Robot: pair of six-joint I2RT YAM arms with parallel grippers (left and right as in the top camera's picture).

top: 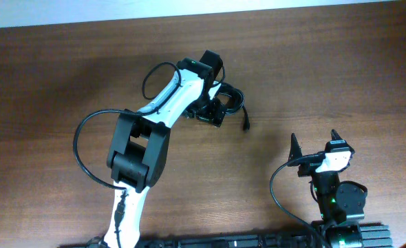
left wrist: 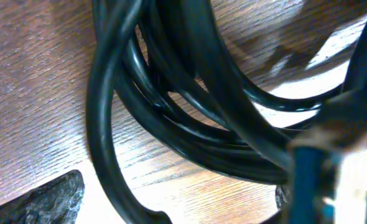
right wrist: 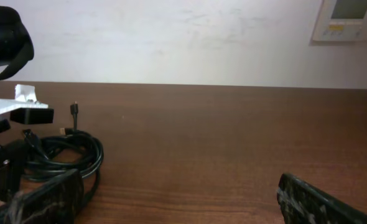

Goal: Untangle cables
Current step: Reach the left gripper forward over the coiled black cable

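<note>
While the right tool [top: 314, 142] waits near the worktop's [top: 65, 76] front edge with fingers spread wide and empty, the left tool [top: 213, 110], also wide open, hovers farther back over the cables [top: 234, 98]. They lie coiled on the wood, one plug end [top: 246, 126] trailing aside.

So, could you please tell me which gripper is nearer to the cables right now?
The left gripper: it hangs open directly over the cables. The right gripper, also open, sits apart, nearer its base.

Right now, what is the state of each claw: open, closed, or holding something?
Left claw: open, low over the cables, gripping nothing.
Right claw: open, empty, away from the cables.
</note>
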